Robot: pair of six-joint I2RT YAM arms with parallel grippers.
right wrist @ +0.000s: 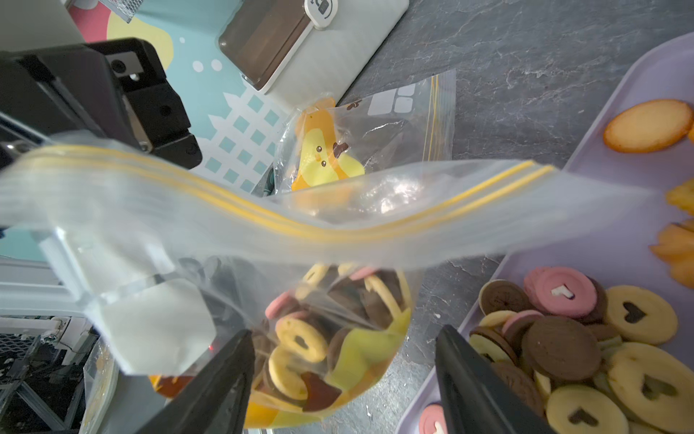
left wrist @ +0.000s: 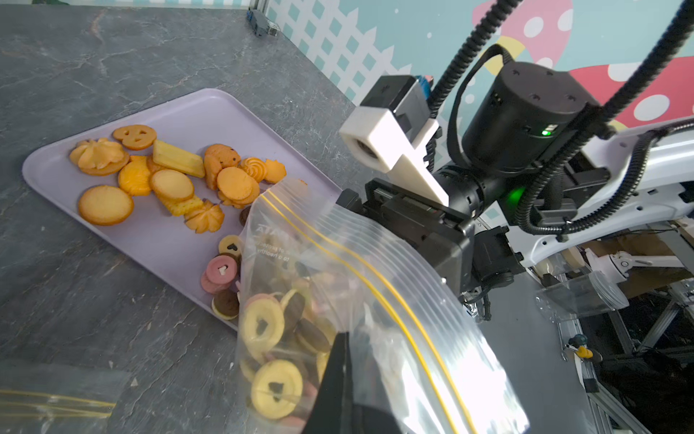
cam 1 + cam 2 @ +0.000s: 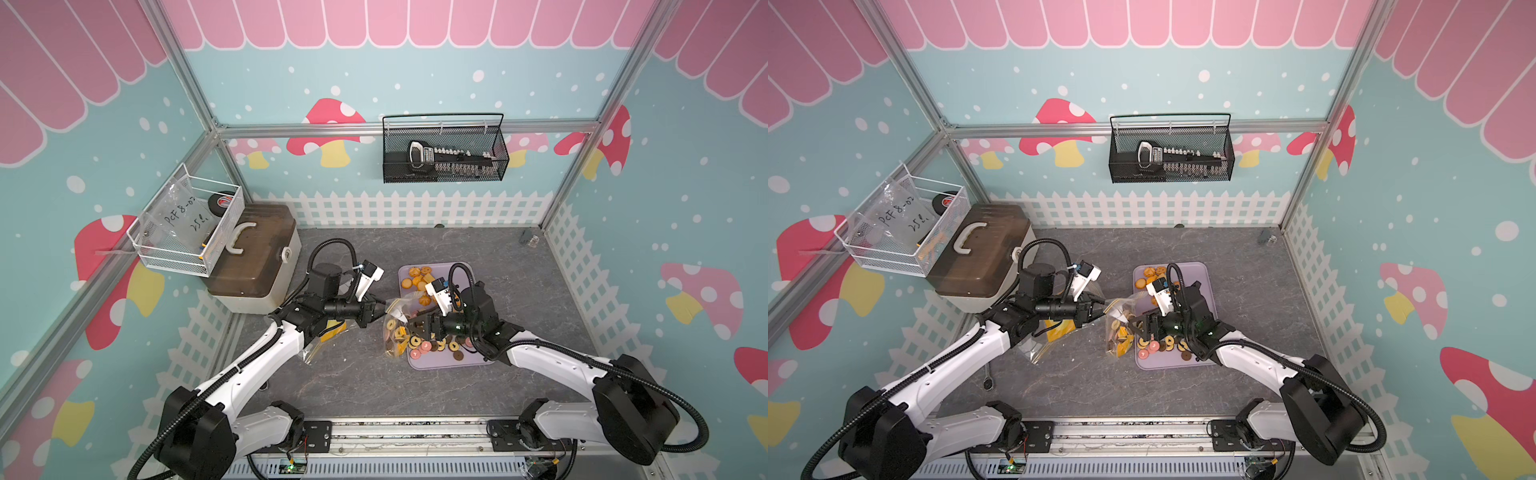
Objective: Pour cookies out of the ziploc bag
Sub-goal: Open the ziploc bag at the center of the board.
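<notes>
My left pincer (image 3: 379, 311) clamped on ziploc bag (image 2: 338, 255) rim. Cookies (image 2: 263, 327) in bag and on tray (image 2: 180, 109). My right pincer (image 1: 345, 330) wide, empty, beside bag.

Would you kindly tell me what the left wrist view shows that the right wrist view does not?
Only the left wrist view shows the whole spread of orange cookies on the lilac plastic tray and the right arm's white camera mount. Only the right wrist view shows the brown-lidded white box, the yellow chick print on a second plastic bag, and the right tool standing open. Both show the clear ziploc bag with its yellow zip strip, the ring-shaped cookies inside it, and the tray.
</notes>
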